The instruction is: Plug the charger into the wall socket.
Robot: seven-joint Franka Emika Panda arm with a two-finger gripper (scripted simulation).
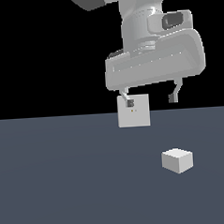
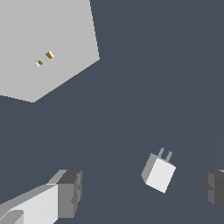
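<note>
Charger (image 1: 177,160) is lying loose on the dark matte worktop (image 1: 66,182) in the exterior view, apart from the upright flat square wall socket (image 1: 134,113); the tool (image 1: 150,100) is hanging above, spread and empty, so grasping and plugging are remaining. Wrist view is showing the boxy charger's (image 2: 159,173) two prongs (image 2: 164,154) and the socket's (image 2: 48,48) two brassy slots (image 2: 44,58).

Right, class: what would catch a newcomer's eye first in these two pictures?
The big grey gripper hangs high, jaws open and empty, in front of the upright socket. On the dark floor sits the small charger, nearer the camera, toward the exterior view's right. The wrist view shows its two prongs.
</note>
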